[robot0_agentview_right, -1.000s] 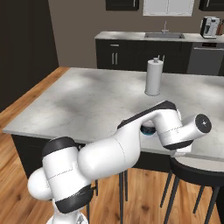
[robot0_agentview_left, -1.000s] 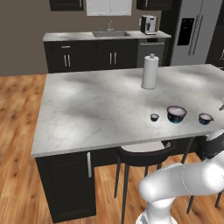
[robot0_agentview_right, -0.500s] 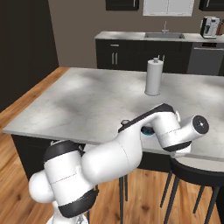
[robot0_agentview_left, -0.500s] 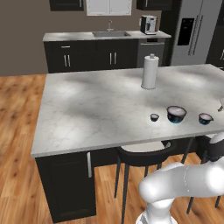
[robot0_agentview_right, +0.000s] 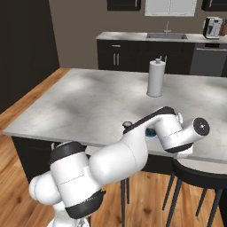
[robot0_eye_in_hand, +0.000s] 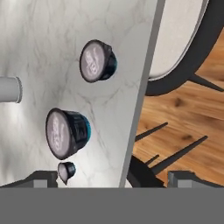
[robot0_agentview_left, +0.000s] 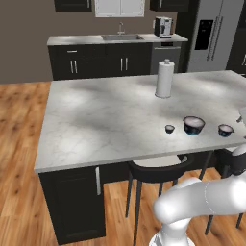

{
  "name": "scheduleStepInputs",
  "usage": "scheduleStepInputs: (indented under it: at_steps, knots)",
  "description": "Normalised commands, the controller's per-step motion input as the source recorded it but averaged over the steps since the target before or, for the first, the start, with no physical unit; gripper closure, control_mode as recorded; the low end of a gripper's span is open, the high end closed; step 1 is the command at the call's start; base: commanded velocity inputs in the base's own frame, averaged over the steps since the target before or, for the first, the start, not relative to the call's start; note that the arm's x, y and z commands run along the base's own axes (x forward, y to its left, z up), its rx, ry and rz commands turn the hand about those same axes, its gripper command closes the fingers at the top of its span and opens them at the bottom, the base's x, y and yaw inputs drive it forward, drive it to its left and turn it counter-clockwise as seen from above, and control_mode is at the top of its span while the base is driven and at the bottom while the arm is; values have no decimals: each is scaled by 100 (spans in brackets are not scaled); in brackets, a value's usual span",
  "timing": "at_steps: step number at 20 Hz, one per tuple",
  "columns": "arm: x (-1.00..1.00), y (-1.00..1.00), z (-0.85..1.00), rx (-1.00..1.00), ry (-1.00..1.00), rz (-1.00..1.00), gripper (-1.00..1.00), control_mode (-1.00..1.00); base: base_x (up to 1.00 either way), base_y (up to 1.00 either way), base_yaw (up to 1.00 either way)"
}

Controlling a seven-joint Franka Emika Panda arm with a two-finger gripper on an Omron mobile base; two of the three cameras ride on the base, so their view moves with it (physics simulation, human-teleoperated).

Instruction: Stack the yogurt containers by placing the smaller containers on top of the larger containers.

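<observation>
three tubs sit in a row on the marble island [robot0_agentview_left: 110, 120], close to its near edge at the right end. in the left base view the tiny tub [robot0_agentview_left: 169, 129] is leftmost, the big tub [robot0_agentview_left: 193, 125] is in the middle, and the mid tub [robot0_agentview_left: 225, 130] is farthest right. they stand apart, none touching and none stacked, each upright with its pale top up.

in the hand view the same three run top to bottom: mid tub [robot0_eye_in_hand: 97, 61] highest, big tub [robot0_eye_in_hand: 67, 133] below it, tiny tub [robot0_eye_in_hand: 66, 171] lowest, just above the left fingertip. the counter edge runs as a slanted line to their right, with wood floor [robot0_eye_in_hand: 192, 109] and a dark stool [robot0_eye_in_hand: 183, 48] past it.

gripper [robot0_eye_in_hand: 113, 178] shows as two dark fingertips set far apart at the bottom of the hand view, spread wide and holding nothing. the right one lies over the stool and floor side, beyond the counter edge.

paper towel roll [robot0_agentview_left: 164, 79] stands upright farther back on the island, well apart from the tubs. in the right base view the arm's elbow covers most of the tubs, with a bit of teal [robot0_agentview_right: 151, 133] peeking out beside it. sink counter [robot0_agentview_left: 115, 38] and fridge [robot0_agentview_left: 211, 33] line the back wall.
</observation>
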Motion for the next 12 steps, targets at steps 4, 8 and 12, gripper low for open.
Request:
scheduleStepInputs:
  at_steps: [4, 8, 12]
  knots:
    - [6, -27, -6, 0, -2, 0, -100, -100, 0, 0, 0]
    - [20, -17, -1, 0, -2, 0, -100, -100, 0, 0, 0]
    - [30, -5, -3, 0, 0, 0, -100, -100, 0, 0, 0]
